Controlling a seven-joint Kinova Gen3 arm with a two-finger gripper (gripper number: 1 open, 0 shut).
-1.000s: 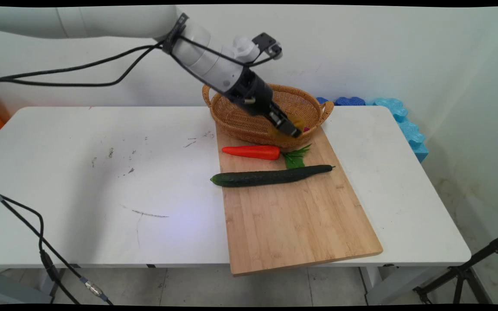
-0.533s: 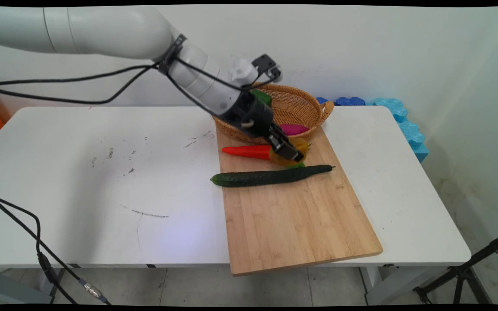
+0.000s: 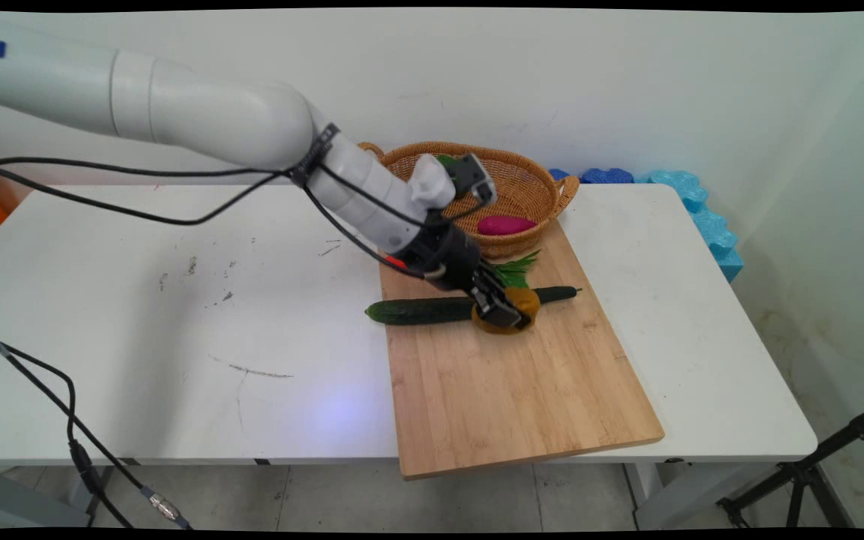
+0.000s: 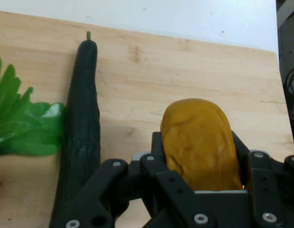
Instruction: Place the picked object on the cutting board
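Tool (image 3: 508,315) clamped on yellow-brown potato (image 4: 200,142), held low over cutting board (image 3: 522,390), not yet set down. Cucumber (image 3: 421,310) lies just beside it; carrot leaves (image 4: 23,123) past that; basket (image 3: 533,187) with magenta item (image 3: 505,224) farther behind.

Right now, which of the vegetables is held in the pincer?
The yellow-brown potato, clamped in the pincer over the cutting board. The cucumber lies free on the board, and the purple sweet potato sits in the basket.
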